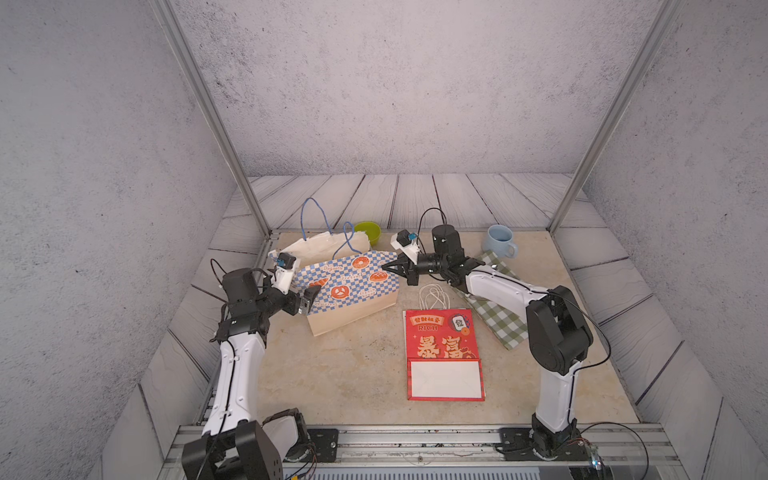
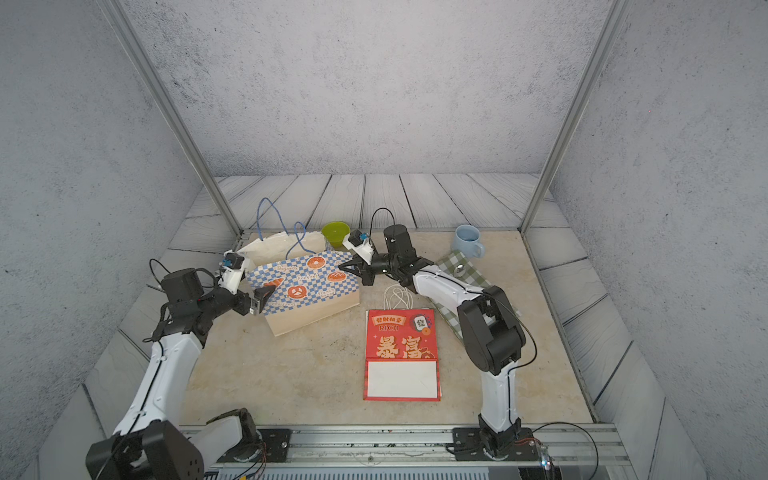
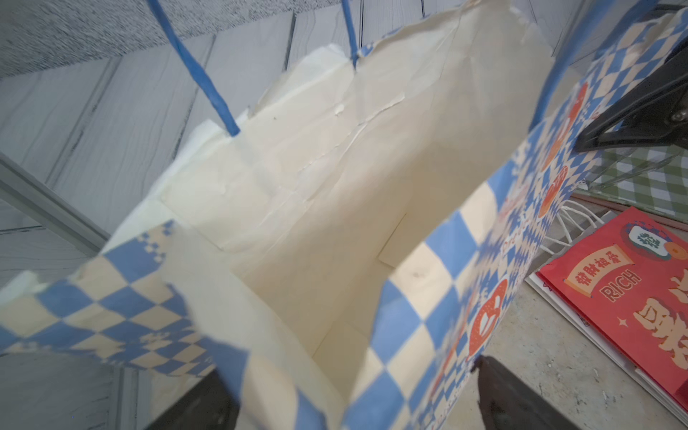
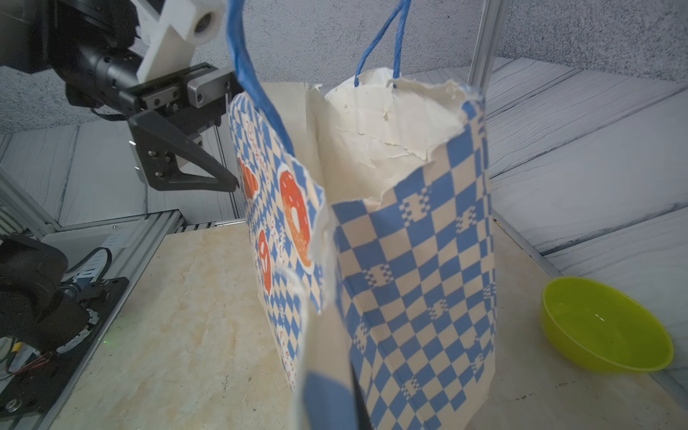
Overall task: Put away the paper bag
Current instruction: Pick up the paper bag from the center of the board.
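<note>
two others, red printed paper bag and green checked bag, lie beside upright blue-checked paper bag. my right gripper pinches its rim; left gripper gapes. pale blue mug: top views only.

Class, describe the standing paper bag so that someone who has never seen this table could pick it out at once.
On the beige tabletop, look to the far left, in front of the green bowl. The blue-and-cream checked bag stands there open, printed with orange pastries, blue cord handles up; the red bag and green gingham bag lie flat.
</note>
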Robot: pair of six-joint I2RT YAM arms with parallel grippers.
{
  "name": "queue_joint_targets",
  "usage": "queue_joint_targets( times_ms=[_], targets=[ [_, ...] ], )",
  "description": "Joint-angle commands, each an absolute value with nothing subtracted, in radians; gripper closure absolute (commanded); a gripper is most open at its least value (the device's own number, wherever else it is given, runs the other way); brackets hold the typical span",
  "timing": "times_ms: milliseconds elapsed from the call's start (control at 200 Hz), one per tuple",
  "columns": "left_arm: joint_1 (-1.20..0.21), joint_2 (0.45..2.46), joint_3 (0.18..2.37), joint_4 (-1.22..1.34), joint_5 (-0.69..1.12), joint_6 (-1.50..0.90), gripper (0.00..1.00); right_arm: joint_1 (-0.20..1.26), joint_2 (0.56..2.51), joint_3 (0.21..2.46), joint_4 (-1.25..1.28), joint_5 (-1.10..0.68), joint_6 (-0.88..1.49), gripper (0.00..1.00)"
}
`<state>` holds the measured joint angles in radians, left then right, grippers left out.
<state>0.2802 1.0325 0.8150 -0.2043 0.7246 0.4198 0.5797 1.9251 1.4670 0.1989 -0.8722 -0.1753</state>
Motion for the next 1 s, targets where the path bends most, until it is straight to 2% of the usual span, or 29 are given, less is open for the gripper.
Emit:
queue_joint_targets(
  times_ms=[0,135,320,611,801,996],
  targets=[
    [0.279,0.929,0.803,-0.249,0.676,0.376,0.01,0.578,1.843,1.459,0.233,-0.853,-0.143,0.99],
    [0.268,0.828,0.829,-0.271,0.681,0.329,0.01,0.569,1.772,1.448,0.219,-0.830,-0.126,1.00],
    [0.249,0.790,0.884,-0.230,0.760,0.241,0.01,0.548,1.648,1.415,0.080,-0.758,-0.188,1.00],
    [0.237,0.788,0.913,-0.116,0.787,0.094,0.01,0.423,1.323,1.228,-0.067,-0.669,-0.249,1.00],
    [0.236,0.855,0.896,-0.060,0.828,0.073,0.01,0.362,1.125,1.165,-0.255,-0.622,-0.347,1.00],
    [0.189,1.034,0.929,0.061,1.063,0.044,0.01,0.360,0.984,1.171,-0.394,-0.615,-0.379,1.00]
  ],
)
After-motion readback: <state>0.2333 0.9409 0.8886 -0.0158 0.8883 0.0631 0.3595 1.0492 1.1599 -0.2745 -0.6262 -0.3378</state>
